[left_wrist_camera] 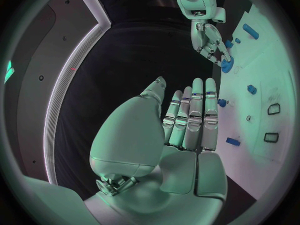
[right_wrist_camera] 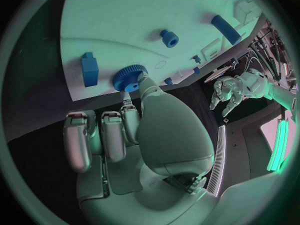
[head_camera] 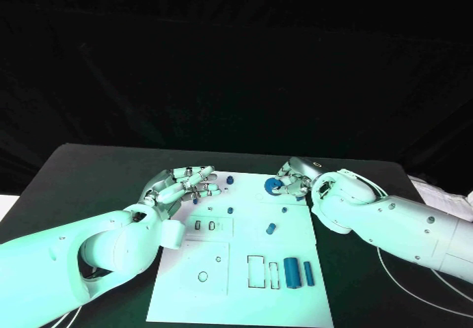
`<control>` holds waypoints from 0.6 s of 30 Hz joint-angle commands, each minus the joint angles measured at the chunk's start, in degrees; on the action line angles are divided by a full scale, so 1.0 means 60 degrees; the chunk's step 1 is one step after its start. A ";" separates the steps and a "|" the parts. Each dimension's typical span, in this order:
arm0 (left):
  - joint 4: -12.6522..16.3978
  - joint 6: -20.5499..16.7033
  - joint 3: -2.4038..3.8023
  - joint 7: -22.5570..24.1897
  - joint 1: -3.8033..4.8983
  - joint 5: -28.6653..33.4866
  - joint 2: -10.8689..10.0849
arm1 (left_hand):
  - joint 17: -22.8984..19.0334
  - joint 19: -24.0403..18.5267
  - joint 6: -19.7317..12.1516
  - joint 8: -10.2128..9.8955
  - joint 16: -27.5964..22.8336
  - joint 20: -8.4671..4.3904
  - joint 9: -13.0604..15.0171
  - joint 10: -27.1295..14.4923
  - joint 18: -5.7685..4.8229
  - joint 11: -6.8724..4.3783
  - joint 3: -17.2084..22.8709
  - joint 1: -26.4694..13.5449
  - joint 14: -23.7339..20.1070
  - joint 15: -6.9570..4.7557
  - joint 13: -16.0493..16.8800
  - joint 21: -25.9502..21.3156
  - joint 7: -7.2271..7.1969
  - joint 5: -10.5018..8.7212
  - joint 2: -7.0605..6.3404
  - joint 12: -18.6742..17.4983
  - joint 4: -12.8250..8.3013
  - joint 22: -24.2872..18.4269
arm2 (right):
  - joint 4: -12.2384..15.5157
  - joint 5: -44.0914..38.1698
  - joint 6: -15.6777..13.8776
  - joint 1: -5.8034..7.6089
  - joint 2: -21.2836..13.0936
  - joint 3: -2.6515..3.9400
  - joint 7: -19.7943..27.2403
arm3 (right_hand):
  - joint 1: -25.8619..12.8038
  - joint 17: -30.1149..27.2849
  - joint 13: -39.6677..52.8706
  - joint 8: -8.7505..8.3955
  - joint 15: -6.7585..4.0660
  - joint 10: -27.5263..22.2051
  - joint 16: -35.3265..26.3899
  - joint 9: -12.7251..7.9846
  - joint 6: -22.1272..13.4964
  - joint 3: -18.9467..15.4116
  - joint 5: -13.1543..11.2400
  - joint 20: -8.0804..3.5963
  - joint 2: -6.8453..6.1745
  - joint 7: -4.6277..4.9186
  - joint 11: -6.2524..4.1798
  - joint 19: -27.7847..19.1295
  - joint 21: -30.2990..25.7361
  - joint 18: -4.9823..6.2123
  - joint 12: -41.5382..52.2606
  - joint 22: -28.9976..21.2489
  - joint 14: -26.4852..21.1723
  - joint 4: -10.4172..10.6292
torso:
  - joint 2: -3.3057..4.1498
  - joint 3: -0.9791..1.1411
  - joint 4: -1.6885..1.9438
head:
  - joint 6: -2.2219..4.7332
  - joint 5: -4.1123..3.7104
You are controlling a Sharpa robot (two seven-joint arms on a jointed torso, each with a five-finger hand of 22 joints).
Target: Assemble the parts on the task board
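I have the right hand (head_camera: pixel 292 179) pinching a blue gear (right_wrist_camera: pixel 129 77) at its fingertips, just over the far end of the white board (head_camera: pixel 296 301). My left hand (head_camera: pixel 183 184) holds nothing, fingers loosely apart, beside the board's far left corner. To seat the gear well, I'd keep it level, line its hole over the peg, lower slowly, and let go only once it sits flat.

Task board (head_camera: pixel 247 287): smooth matt white plate; parts (head_camera: pixel 292 272): matt blue plastic; hands (head_camera: pixel 182 184): glossy silver metal; table (head_camera: pixel 89 178): matt black
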 commanded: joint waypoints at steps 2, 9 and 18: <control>0.0021 0.0216 0.0007 0.0019 0.0009 0.0003 0.0011 | 0.0009 -0.0013 -0.0029 -0.0065 -0.0041 0.0065 -0.0008 -0.0014 0.0097 0.0051 0.0020 0.0030 -0.0079 -0.0021 -0.0006 -0.0045 0.0037 -0.0053 0.0056 -0.0060 -0.0061 -0.0010 | 0.0005 -0.0792 0.0080 -0.0087 0.0054 -0.0048 -0.0290 | 0.0239 0.1250 0.0724 0.0068 -0.0080 0.0249 0.0077 0.0038 0.0200 0.0218 -0.0146 -0.0061 0.0145 -0.0053 -0.0167 0.0459 0.0049 -0.0128 0.0082 0.1673 0.0742 -0.0207 | -0.0003 -0.0001 0.0004 | -0.0053 -0.0020; -0.0007 0.0220 0.0007 0.0014 0.0010 0.0003 -0.0001 | 0.0017 -0.0020 -0.0033 -0.0071 -0.0054 0.0068 -0.0007 -0.0018 0.0097 0.0053 0.0025 0.0042 -0.0094 -0.0017 -0.0006 -0.0054 0.0040 -0.0056 0.0051 -0.0065 -0.0086 -0.0016 | 0.0051 -0.1263 -0.0123 -0.0103 0.0095 -0.0048 -0.0382 | 0.0415 0.1320 0.0858 0.0118 -0.0142 0.0327 0.0111 0.0060 0.0439 0.0561 -0.0121 -0.0119 0.0292 -0.0133 -0.0238 0.0525 0.0087 -0.0152 0.0214 0.1776 0.0756 -0.0409 | 0.0001 -0.0002 0.0004 | -0.0072 -0.0004; -0.0060 0.0231 0.0008 0.0034 0.0011 0.0003 -0.0038 | 0.0020 -0.0023 -0.0035 -0.0073 -0.0058 0.0069 -0.0007 -0.0020 0.0097 0.0054 0.0027 0.0048 -0.0098 -0.0016 -0.0006 -0.0057 0.0042 -0.0056 0.0050 -0.0067 -0.0095 -0.0019 | 0.0687 -0.1730 -0.0885 -0.0123 0.0104 -0.0043 -0.0305 | 0.0203 0.1327 0.0904 0.0059 -0.0167 0.0356 0.0111 0.0040 0.0534 0.0853 0.0068 -0.0163 0.0236 -0.0147 -0.0256 0.0558 0.0107 -0.0165 0.0221 0.1830 0.0756 -0.0466 | -0.0008 -0.0003 0.0017 | -0.0046 -0.0001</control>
